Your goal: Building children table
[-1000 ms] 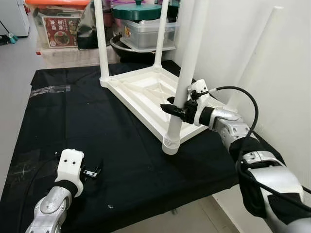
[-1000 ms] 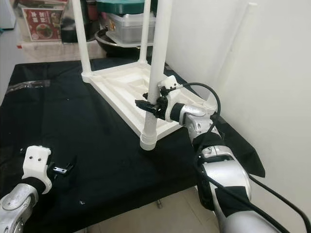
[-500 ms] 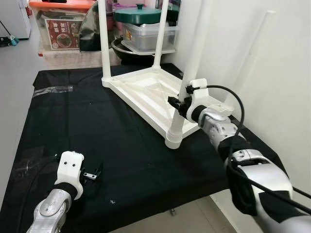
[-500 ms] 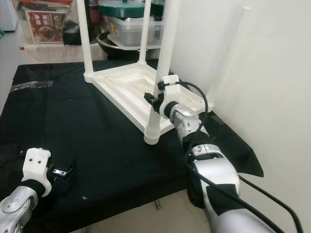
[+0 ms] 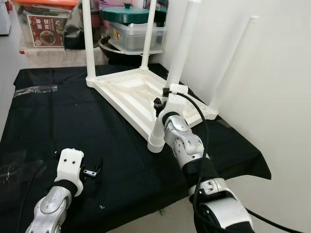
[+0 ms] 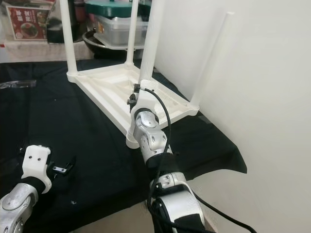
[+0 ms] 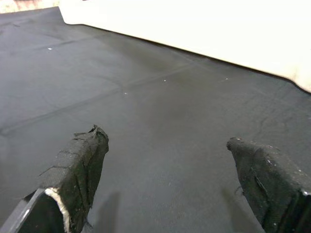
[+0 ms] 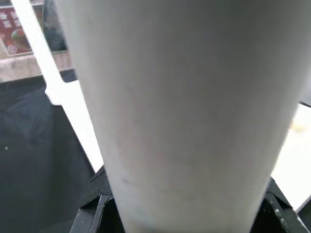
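Note:
A white children's table top (image 5: 131, 94) lies upside down on a black cloth (image 5: 58, 121). Several white legs stand up from its corners. My right gripper (image 5: 159, 103) is shut on the near corner leg (image 5: 181, 53), low down, a little above its socket (image 5: 156, 141). In the right wrist view that leg (image 8: 184, 111) sits between the black fingers (image 8: 95, 211). My left gripper (image 5: 91, 172) rests low over the cloth at the front left. Its jaws are open and hold nothing, and in the left wrist view the left gripper (image 7: 165, 138) faces the table top's edge (image 7: 194, 29).
A white wall (image 5: 277, 97) runs close along the right, just behind the far right leg (image 5: 233, 63). Storage boxes (image 5: 46, 34) and a green-lidded pot (image 5: 129, 12) stand behind the cloth. A strip of tape (image 5: 34, 90) lies on the cloth at left. The cloth's front edge (image 5: 146, 216) drops to the floor.
The camera has swung, so the table sits further left in the picture. My right forearm now runs straight up the middle, its gripper still on the leg. The left gripper has not moved.

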